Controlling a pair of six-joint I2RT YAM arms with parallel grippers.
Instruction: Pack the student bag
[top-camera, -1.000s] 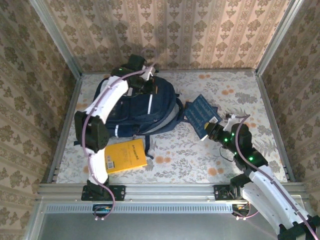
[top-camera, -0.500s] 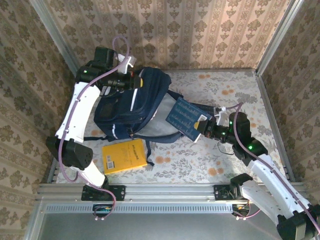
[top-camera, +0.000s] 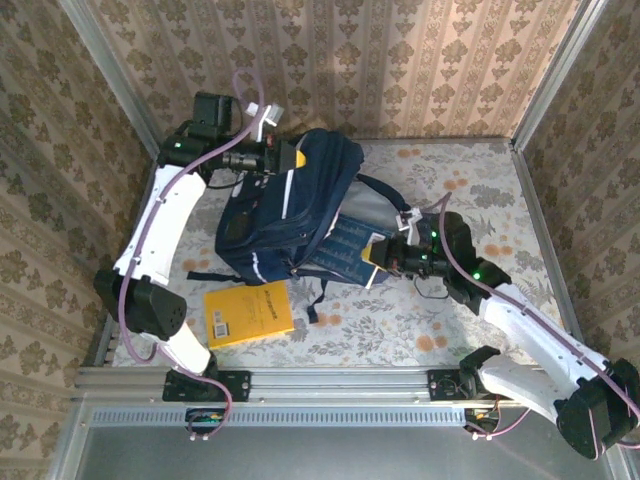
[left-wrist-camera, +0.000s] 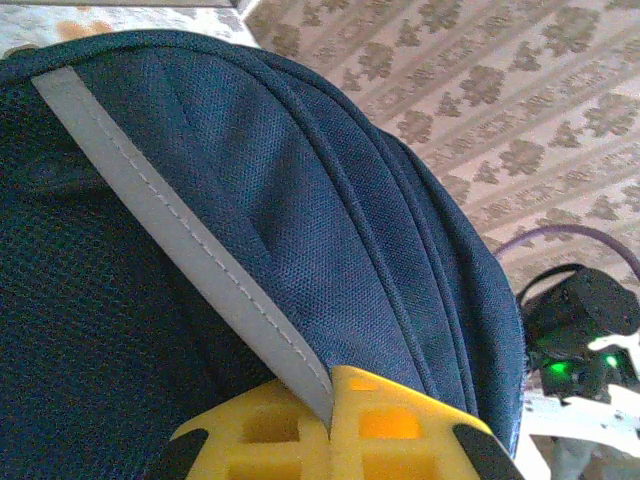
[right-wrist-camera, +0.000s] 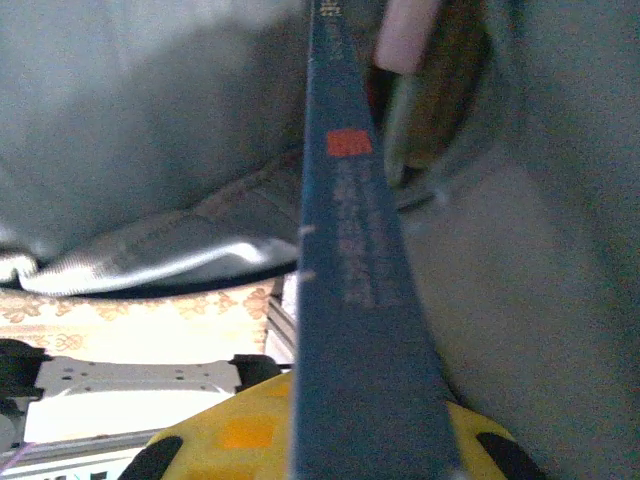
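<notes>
- At worktop centre-left, the student bag (top-camera: 305, 190) stands lifted, my left gripper (top-camera: 285, 160) clenched on its top.
- My right gripper (top-camera: 378, 255) grasps the blue book (top-camera: 345, 243), long axis aimed left into the opening.

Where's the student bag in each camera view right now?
Top external: student bag centre-left, upper half.
Left wrist: its navy shell covers most of the frame.
Right wrist: its grey fabric either side of the blue book.
Shared landmark: floral table cover.
</notes>
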